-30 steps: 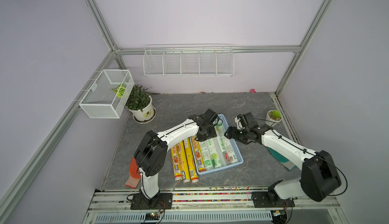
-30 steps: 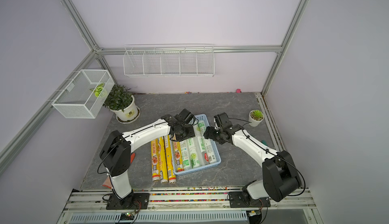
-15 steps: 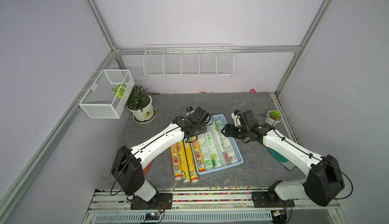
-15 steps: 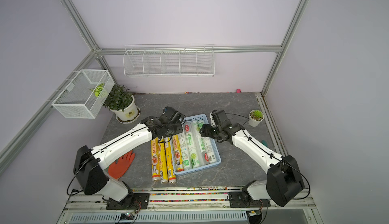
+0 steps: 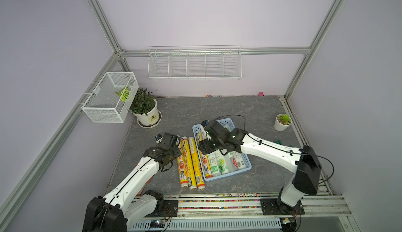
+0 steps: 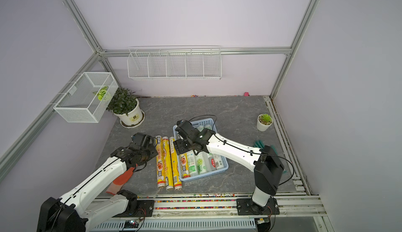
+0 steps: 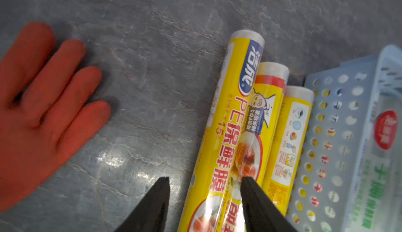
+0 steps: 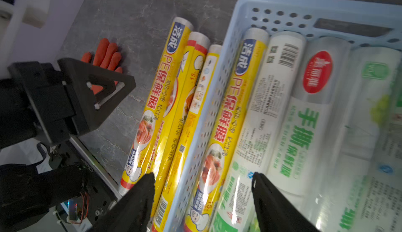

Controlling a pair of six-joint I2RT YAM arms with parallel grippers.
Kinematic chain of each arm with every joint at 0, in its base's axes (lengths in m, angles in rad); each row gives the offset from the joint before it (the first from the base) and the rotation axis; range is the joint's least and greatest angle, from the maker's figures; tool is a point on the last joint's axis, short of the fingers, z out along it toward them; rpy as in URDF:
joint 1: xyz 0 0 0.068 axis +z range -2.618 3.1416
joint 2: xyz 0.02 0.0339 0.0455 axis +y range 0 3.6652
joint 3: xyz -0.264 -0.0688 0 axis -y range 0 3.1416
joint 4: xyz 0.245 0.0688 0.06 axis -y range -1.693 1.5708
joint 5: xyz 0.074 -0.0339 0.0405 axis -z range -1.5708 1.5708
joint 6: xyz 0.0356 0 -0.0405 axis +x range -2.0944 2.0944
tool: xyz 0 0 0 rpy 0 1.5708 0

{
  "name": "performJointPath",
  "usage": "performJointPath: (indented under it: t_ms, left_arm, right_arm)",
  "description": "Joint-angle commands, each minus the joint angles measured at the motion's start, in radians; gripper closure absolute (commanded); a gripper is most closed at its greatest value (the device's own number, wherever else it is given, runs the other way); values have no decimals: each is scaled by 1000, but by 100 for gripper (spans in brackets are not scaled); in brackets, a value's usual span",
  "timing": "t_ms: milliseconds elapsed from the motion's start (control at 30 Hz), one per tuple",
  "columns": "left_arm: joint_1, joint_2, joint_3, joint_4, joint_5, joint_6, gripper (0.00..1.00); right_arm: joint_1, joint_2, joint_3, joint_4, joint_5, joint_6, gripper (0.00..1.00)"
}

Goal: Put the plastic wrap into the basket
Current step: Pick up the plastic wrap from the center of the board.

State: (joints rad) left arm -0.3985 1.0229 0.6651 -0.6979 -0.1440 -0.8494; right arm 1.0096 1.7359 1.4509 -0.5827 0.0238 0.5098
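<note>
Three yellow rolls of plastic wrap (image 5: pixel 188 165) (image 6: pixel 166 165) lie side by side on the table, against the left wall of the light-blue basket (image 5: pixel 248 166) (image 6: pixel 225 165). Inside the basket lie one yellow roll (image 8: pixel 228 111) and several clear-white rolls with green print (image 8: pixel 274 102). My left gripper (image 7: pixel 204 179) (image 5: pixel 176 144) is open and hovers above and just left of the far part of the outermost yellow roll (image 7: pixel 228 122). My right gripper (image 8: pixel 203 176) (image 5: pixel 204 148) hangs open over the basket's left wall (image 8: pixel 208 115), holding nothing.
An orange glove (image 7: pixel 32 100) (image 6: pixel 121 178) lies left of the rolls. A green glove (image 6: pixel 260 143) lies behind my right arm. A large potted plant (image 5: pixel 145 111) stands back left, a small one (image 5: pixel 282 123) back right. A wire box (image 5: pixel 108 98) and a wire rack (image 5: pixel 193 65) hang on the walls.
My left gripper has moved from the basket's far left corner leftward and nearer, to just left of the table rolls. My right gripper has shifted left, over the basket's left side.
</note>
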Motion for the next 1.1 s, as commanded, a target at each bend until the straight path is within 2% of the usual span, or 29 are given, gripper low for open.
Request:
performJointPath:
  t_ms: [0, 233, 433, 667, 767, 1067]
  left_arm:
    - [39, -30, -2, 49, 60, 89, 32]
    - [78, 95, 1, 105, 243, 155, 29]
    - [80, 193, 13, 78, 180, 160, 30]
    - [79, 334, 40, 104, 236, 176, 34]
    - [80, 366, 55, 56, 165, 155, 35]
    - [78, 476, 88, 10, 114, 144, 45]
  right_arm:
    - [30, 60, 59, -66, 20, -36, 24]
    - [36, 132, 67, 26, -72, 27, 24]
    - [36, 156, 72, 72, -90, 69, 24]
    - [36, 162, 76, 69, -77, 81, 24]
    - [36, 156, 77, 58, -61, 75, 24]
    - [36, 135, 59, 61, -30, 78, 24]
